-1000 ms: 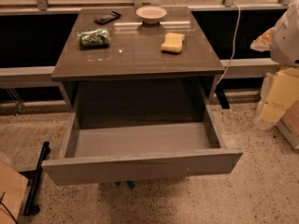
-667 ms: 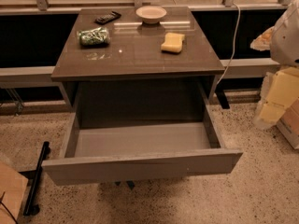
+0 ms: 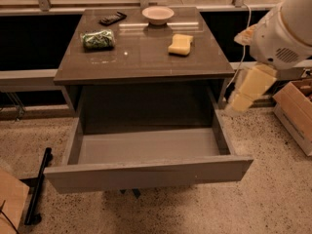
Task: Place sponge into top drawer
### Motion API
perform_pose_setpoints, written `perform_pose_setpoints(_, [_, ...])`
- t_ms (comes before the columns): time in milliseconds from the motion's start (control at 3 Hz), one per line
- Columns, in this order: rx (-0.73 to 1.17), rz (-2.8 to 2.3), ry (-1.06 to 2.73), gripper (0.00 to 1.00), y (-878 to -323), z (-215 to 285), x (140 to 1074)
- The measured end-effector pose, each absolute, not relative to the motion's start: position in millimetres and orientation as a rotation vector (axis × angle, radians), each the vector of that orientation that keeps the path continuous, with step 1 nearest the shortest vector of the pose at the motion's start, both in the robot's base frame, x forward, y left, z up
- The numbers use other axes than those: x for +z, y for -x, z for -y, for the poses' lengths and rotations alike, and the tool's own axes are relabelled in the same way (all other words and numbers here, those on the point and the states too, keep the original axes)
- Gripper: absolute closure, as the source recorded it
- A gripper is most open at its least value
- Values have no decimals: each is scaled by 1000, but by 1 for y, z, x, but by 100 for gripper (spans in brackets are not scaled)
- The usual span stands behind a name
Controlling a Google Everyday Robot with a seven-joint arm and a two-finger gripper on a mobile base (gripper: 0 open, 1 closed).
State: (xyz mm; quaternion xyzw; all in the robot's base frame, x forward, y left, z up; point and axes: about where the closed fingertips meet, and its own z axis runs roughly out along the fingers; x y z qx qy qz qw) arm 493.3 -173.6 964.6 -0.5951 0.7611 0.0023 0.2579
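Note:
The pale-yellow sponge (image 3: 180,44) lies on the cabinet top (image 3: 146,57), right of centre. The top drawer (image 3: 146,174) is pulled fully out below it, and its grey inside holds nothing that I can see. My gripper (image 3: 246,91), with pale-yellow fingers hanging from the white arm (image 3: 287,28), hovers to the right of the cabinet, beside the drawer's right wall. It is above and to the right of the sponge and apart from it. It holds nothing that I can see.
On the cabinet top are a green crinkly packet (image 3: 98,39), a round beige bowl (image 3: 157,14) and a dark remote-like object (image 3: 112,18). A cardboard box (image 3: 297,113) stands on the floor at right. A black bar (image 3: 39,186) lies on the floor at left.
My arm and gripper have moved left and slightly up, closer to the cabinet's right side. The sponge, drawer and other objects have not moved.

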Motion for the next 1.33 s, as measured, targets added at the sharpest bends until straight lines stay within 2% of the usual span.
perform_pose_setpoints(1000, [321,-1905,1474,0,-621,134,947])
perform_pose_setpoints(1333, [317,-1892,1464,0,-628,135,951])
